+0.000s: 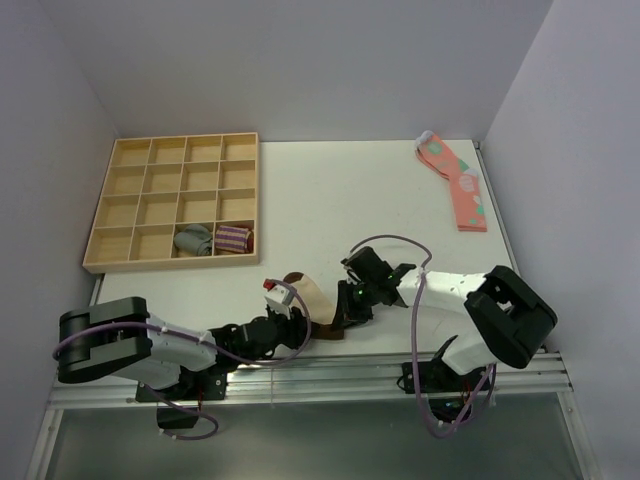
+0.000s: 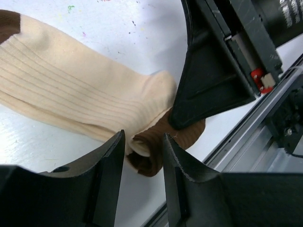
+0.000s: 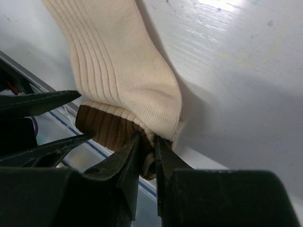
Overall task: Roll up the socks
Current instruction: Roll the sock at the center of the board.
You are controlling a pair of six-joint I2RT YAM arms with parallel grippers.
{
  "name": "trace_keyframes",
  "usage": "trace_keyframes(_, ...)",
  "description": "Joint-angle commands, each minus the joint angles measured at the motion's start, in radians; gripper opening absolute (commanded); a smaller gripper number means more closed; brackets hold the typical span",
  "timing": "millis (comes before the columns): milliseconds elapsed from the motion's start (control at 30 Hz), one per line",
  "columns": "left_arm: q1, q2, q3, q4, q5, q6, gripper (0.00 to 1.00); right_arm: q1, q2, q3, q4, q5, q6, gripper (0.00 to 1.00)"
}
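Beige socks at the bench's near edge, between my two arms.
My right jaws are clamped on their brown folded end; my left jaws straddle it, still part open.

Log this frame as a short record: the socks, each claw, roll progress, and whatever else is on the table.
socks: beige pair with brown ends, lying at the near edge of the table
left claw: astride the brown end, fabric in its gap; still part open
right claw: pinching the edge of the same end
roll: barely begun, only the end curled over
tray: far left; grey roll and striped roll in its near row
pink socks: far right, untouched
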Motion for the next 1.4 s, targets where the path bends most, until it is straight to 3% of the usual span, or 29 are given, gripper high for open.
trace_keyframes(0, -0.02, 0.013, -0.014, 0.096, -0.037, 0.05, 0.42, -0.025, 0.042, 0.013, -0.18, 0.043, -0.092, 0.13)
trace_keyframes(533, -0.075, -0.01, 0.009, 0.098, -0.066, 0.118, 0.45, -0.028, 0.09, 0.005, -0.151, 0.025, -0.117, 0.13)
trace_keyframes(900, -0.08, 0.12, 0.081, 0.102, -0.047, 0.156, 0.45, -0.03, 0.084, 0.007, -0.168, 0.028, -0.127, 0.13)
trace_keyframes(1367, -0.085, 0.228, 0.035, 0.224, 0.037, 0.121, 0.42, -0.03, 0.064, -0.004, -0.148, 0.02, -0.117, 0.13)
